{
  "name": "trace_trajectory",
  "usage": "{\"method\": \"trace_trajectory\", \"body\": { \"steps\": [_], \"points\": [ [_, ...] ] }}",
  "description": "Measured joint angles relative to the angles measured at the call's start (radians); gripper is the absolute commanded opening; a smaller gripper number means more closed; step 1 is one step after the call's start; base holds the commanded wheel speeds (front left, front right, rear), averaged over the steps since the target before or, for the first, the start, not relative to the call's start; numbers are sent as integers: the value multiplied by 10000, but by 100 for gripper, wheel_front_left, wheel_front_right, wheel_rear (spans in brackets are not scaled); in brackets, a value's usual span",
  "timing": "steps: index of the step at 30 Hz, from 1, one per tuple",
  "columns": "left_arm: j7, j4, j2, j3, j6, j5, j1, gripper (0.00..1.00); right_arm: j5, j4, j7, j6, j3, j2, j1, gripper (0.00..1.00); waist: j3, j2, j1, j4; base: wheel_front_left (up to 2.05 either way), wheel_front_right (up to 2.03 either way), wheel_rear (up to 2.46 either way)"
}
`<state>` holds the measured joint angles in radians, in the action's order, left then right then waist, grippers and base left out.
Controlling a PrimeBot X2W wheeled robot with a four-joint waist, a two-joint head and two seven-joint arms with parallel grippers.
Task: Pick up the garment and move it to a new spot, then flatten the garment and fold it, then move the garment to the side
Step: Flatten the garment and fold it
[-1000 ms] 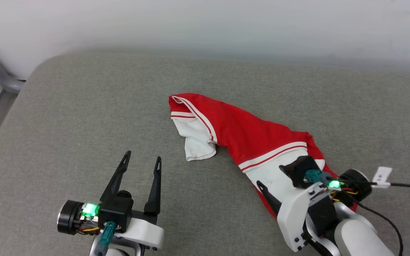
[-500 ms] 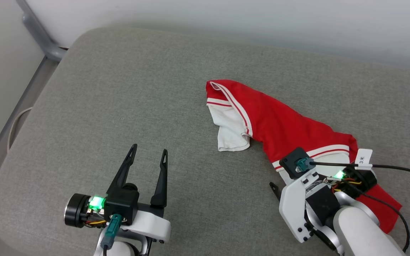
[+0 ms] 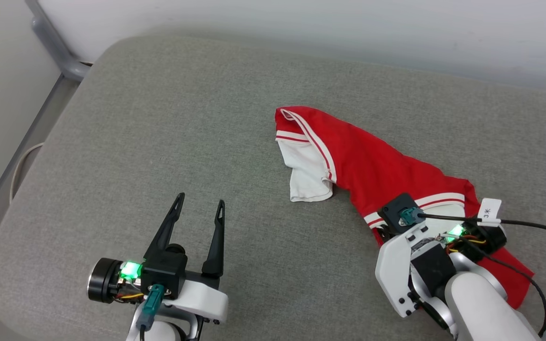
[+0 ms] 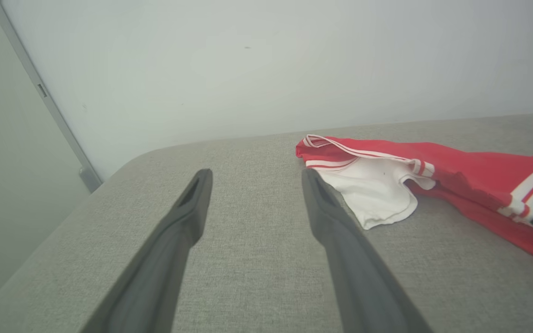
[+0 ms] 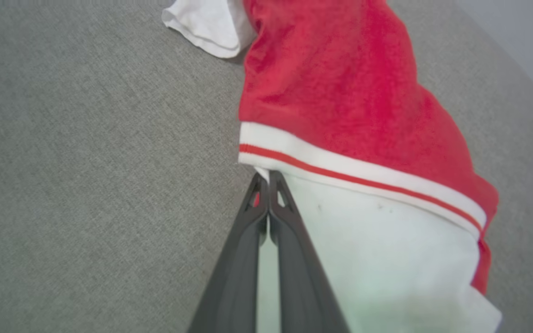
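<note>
The garment [image 3: 372,166] lies crumpled on the grey cushion as a long red band with white sleeves and red-white striped trim; its lettering is hidden. The right wrist view shows my right gripper [image 5: 268,178] with both fingers pressed together on the edge of a white sleeve [image 5: 387,240] of the garment [image 5: 331,78], just below the striped trim. In the head view that wrist covers the lower right end of the cloth. My left gripper [image 3: 200,199] hovers open and empty at the lower left, well apart from the garment [image 4: 456,162]; its spread fingers frame bare cushion in its own view.
The grey cushioned surface [image 3: 183,118] ends in a rounded corner at the upper left, with a grey metal rail [image 3: 50,42] and a pale wall beyond it. A black cable with a white tag [image 3: 488,208] runs off my right wrist to the right.
The head camera swung left early on, shifting the whole picture. My right gripper's fingers have closed on the sleeve edge, and its spread finger no longer shows. The left gripper has moved a little to the left.
</note>
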<state>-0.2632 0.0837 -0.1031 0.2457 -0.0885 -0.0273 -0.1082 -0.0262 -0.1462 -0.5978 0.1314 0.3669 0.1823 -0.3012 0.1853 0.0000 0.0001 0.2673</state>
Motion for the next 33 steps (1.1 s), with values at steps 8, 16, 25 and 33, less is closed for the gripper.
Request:
{"method": "trace_trajectory", "body": {
  "steps": [8, 16, 25, 33],
  "points": [
    [0, 6, -33, -84, 23, 67, 29, 100, -19, 318, 531, 0, -464, -4, -3, 0, -289, 0, 0, -380, 0, 0, 0],
    [0, -48, -117, -196, 38, 84, 229, 100, -284, 1914, 219, 0, -1494, 980, 143, 0, -602, 0, -1, -838, 0, 0, 0],
    [0, -198, -65, -86, 98, 144, 81, 100, -1306, 2485, -876, 0, -2320, 3338, -739, 0, -159, 0, -1, -995, 0, 0, 0],
    [2, -171, 123, 123, 198, 144, -345, 100, -2313, 755, -1237, 0, -1638, 5685, -2795, 0, 729, 0, -1, -650, 0, 0, 0]
  ]
}}
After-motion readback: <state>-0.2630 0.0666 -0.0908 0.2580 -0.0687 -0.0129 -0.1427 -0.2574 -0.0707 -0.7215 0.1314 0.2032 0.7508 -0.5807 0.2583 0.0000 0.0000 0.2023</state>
